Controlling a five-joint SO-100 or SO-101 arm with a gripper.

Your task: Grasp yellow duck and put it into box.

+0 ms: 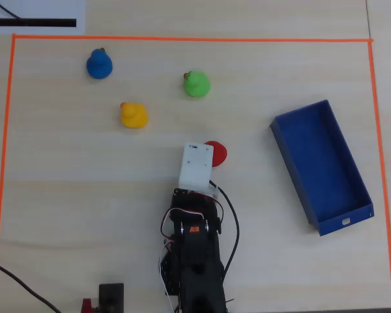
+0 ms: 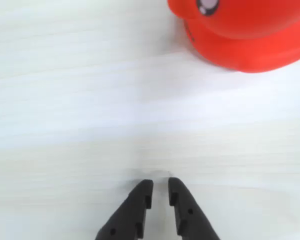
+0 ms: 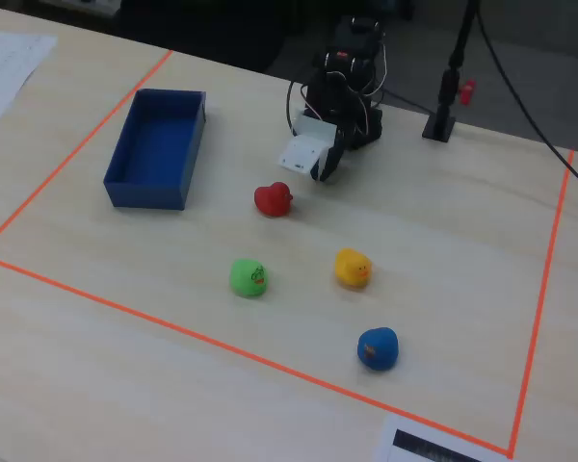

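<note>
The yellow duck (image 1: 133, 115) stands on the table, far left and ahead of the arm in the overhead view; in the fixed view it (image 3: 353, 268) sits between the green and blue ducks. It does not show in the wrist view. The dark-blue box (image 1: 292, 173) lies empty at the right in the overhead view and at the left in the fixed view (image 3: 143, 192). My gripper (image 2: 160, 182) hangs low over bare table, jaws nearly together and empty. In the fixed view it (image 3: 322, 177) is just behind the red duck.
A red duck (image 1: 217, 152) sits right beside my wrist and fills the wrist view's upper right (image 2: 245, 35). A green duck (image 1: 197, 84) and a blue duck (image 1: 99, 64) stand farther out. Orange tape (image 1: 182, 38) frames the work area. A black stand (image 3: 443, 115) rises by the arm's base.
</note>
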